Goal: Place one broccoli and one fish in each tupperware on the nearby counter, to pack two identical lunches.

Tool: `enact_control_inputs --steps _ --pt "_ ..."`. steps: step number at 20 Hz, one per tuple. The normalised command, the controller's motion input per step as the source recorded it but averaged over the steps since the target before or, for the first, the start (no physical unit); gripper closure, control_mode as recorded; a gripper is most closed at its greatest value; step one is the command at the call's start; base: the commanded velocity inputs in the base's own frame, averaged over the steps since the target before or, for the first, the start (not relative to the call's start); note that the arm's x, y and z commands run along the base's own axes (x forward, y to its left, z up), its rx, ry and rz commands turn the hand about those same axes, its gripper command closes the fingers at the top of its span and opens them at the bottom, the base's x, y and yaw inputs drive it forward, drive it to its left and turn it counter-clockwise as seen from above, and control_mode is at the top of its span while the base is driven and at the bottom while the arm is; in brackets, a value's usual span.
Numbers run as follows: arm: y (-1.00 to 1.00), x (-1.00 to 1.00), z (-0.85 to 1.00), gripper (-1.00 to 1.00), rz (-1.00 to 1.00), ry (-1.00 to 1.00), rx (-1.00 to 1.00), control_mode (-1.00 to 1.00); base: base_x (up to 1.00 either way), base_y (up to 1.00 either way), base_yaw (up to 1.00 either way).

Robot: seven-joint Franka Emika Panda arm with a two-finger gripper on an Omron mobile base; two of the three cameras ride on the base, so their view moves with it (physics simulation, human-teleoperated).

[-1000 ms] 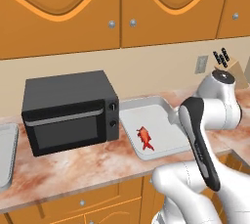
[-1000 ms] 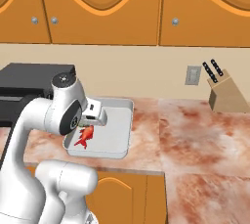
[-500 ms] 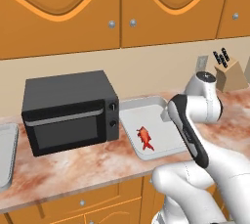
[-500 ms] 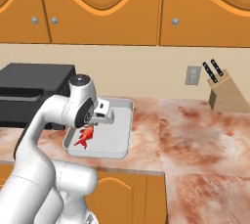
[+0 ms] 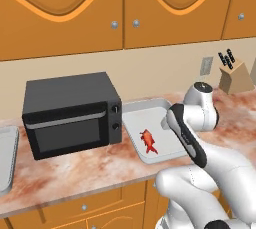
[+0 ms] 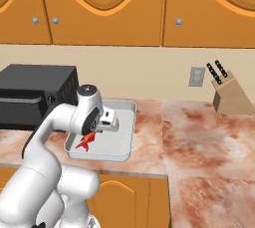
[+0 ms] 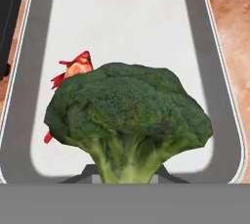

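You've got the fish (image 5: 148, 141) lying in the tray (image 5: 161, 109) mid-frame on the counter (image 5: 75, 173), microwave (image 5: 70, 113) just left of it, knife block (image 5: 236, 77) far right by the wall.

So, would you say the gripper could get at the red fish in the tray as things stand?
Probably not yet: the gripper is shut on the broccoli, which hangs right over the fish in the tray. Nothing else blocks the fish.
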Motion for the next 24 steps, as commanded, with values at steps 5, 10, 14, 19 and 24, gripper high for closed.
enact_control_inputs --steps 5,10,14,19,24 --pt "0.00 0.29 -0.28 1.00 0.00 0.01 0.00 -1.00 0.00 0.00 0.00" --pt "0.00 0.32 -0.28 1.00 0.00 0.01 0.00 -1.00 0.00 0.00 0.00" --pt "0.00 0.33 -0.27 1.00 0.00 0.01 0.00 -1.00 0.00 0.00 0.00" --pt "0.00 0.31 -0.23 1.00 0.00 0.05 0.00 -1.00 0.00 0.00 0.00" --pt "0.00 0.28 -0.22 1.00 0.00 0.05 0.00 -1.00 0.00 0.00 0.00"
